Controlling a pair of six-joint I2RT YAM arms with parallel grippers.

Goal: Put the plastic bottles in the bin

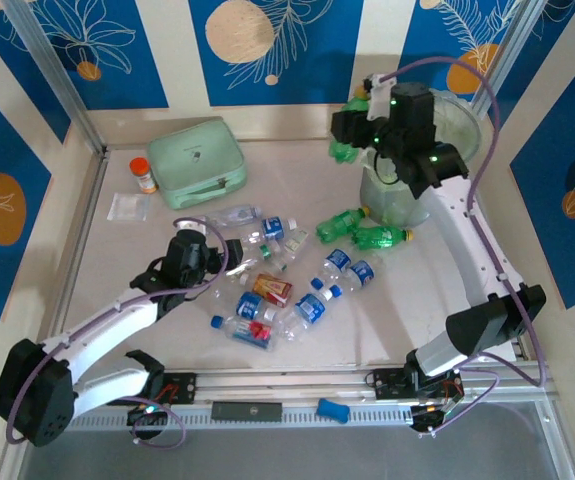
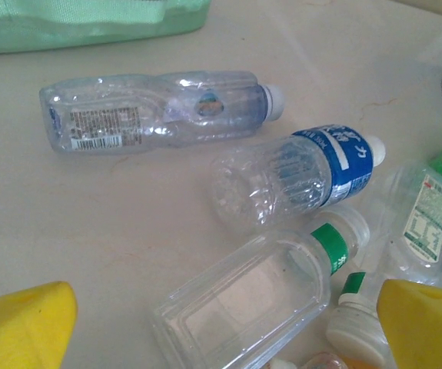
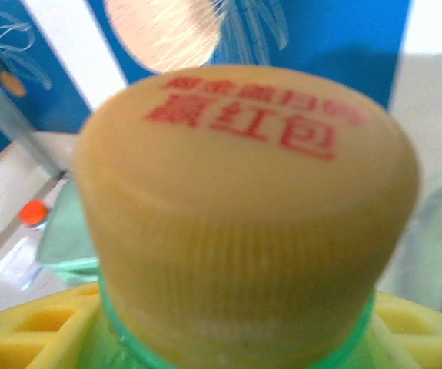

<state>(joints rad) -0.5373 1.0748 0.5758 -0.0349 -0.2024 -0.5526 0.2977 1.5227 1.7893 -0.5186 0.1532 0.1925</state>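
the right wrist view is blurred, and the yellow cap (image 3: 244,215) hides nearly all of the green bottle (image 1: 343,152). the right hand (image 1: 352,128) pinches this bottle high up, just beside the bin (image 1: 464,125), which the arm half covers. the left hand (image 2: 221,334) is spread above the clear bottles (image 2: 297,173) on the bench (image 2: 90,231). two more green bottles (image 1: 379,237) lie at the foot of the bin. the clear ones overlap, maybe ten.

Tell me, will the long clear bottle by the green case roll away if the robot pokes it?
Probably: the long clear bottle lies on its side on the smooth table, and its round body could roll. It looks empty, so likely light. Its thin walls look crinkly, so it may squash when squeezed.
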